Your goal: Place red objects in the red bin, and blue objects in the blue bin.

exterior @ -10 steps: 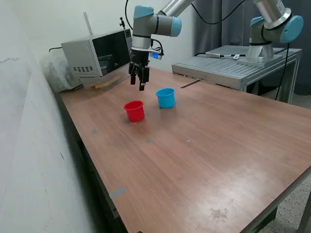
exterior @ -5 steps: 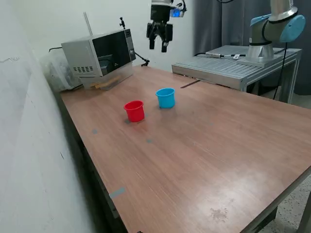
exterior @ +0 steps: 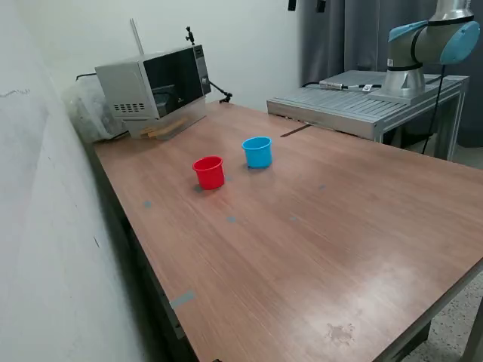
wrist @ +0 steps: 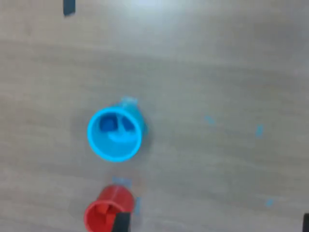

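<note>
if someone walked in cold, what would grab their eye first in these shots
The two bright cups on the wooden table: the red bin and, toward the exterior view's right, the light blue bin, standing close but apart. From the wrist view, dark blue cubes lie inside the blue bin. Behind them a microwave sits at the table's far edge.

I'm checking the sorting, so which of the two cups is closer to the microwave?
The red bin. It sits on the microwave's side, toward the exterior view's left; the light blue bin stands farther right.
</note>
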Controlling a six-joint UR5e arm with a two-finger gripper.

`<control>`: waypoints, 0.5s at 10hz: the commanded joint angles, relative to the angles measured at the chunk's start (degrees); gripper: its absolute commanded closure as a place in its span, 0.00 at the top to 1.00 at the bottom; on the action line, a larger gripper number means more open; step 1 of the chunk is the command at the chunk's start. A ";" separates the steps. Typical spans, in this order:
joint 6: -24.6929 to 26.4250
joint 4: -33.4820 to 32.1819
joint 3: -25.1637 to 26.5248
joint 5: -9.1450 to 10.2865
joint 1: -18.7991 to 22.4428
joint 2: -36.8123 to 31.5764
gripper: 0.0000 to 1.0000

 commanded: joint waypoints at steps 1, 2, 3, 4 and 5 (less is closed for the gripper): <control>2.96 11.99 0.87 -1.37 6.50 -7.14 1.00; 3.32 13.32 1.57 -1.20 7.83 -7.67 1.00; 3.50 13.25 2.28 -0.93 7.93 -7.93 1.00; 3.50 13.16 2.80 -0.84 8.02 -8.28 1.00; 3.50 13.25 2.81 -0.67 8.71 -8.29 1.00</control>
